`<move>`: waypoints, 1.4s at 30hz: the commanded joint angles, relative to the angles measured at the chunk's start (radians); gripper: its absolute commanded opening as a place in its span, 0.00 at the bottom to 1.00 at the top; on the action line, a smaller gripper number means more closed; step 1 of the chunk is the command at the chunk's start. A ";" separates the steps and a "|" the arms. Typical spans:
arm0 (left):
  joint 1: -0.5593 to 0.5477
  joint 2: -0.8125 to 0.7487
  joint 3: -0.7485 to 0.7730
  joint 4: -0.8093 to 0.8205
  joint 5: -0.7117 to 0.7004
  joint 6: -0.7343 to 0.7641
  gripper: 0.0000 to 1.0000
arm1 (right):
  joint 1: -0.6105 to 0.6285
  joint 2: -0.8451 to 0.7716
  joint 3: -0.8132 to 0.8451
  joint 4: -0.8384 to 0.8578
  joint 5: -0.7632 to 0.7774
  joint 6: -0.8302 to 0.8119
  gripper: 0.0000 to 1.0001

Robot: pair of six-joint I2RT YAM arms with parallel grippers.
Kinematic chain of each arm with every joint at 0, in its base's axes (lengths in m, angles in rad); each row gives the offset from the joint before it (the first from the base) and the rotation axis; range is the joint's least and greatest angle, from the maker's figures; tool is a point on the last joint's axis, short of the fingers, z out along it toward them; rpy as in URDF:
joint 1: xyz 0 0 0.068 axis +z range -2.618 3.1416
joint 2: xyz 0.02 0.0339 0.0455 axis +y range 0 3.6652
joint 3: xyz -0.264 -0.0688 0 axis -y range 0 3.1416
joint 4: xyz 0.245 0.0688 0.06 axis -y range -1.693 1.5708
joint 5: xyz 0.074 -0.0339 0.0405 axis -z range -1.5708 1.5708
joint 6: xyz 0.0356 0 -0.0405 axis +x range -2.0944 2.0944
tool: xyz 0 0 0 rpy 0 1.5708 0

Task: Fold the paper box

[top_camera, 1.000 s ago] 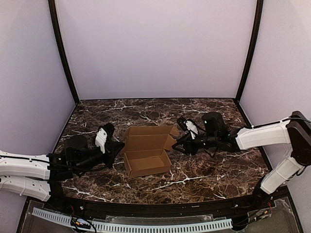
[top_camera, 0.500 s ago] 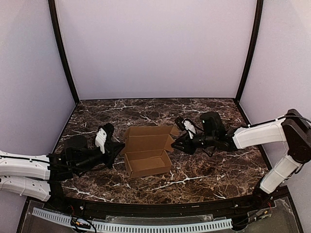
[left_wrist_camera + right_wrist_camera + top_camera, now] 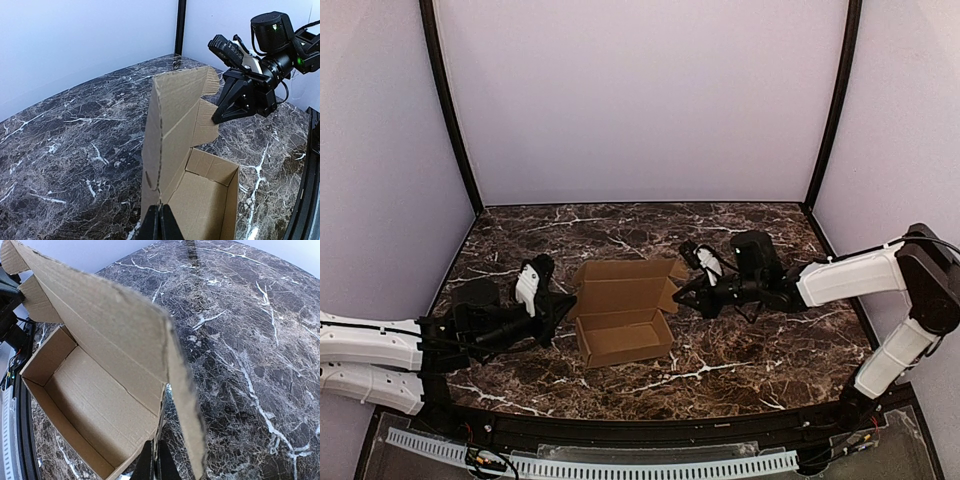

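The paper box [image 3: 620, 338] is a brown cardboard tray with its lid standing up along the far side, in the middle of the marble table. My left gripper [image 3: 563, 306] is at the box's left end. In the left wrist view its fingertips [image 3: 159, 222] are shut together on the lid's left side flap. My right gripper [image 3: 679, 298] is at the box's right end. In the right wrist view it [image 3: 155, 462] is shut on the edge of the lid's right side flap. The right gripper also shows in the left wrist view [image 3: 235, 102].
The dark marble table [image 3: 750, 345] is enclosed by pale walls and two black corner posts [image 3: 450, 110]. A black rail [image 3: 640, 430] runs along the front edge. The lid's right side flap [image 3: 185, 390] reaches down to the right gripper's fingertips.
My right arm has shifted slightly left and back at the box's right end. The left arm and the box have barely moved.
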 commanded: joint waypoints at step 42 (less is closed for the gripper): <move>0.080 0.133 0.302 -0.540 0.235 -0.022 0.33 | 0.102 -0.265 -0.054 -0.295 0.189 -0.158 0.00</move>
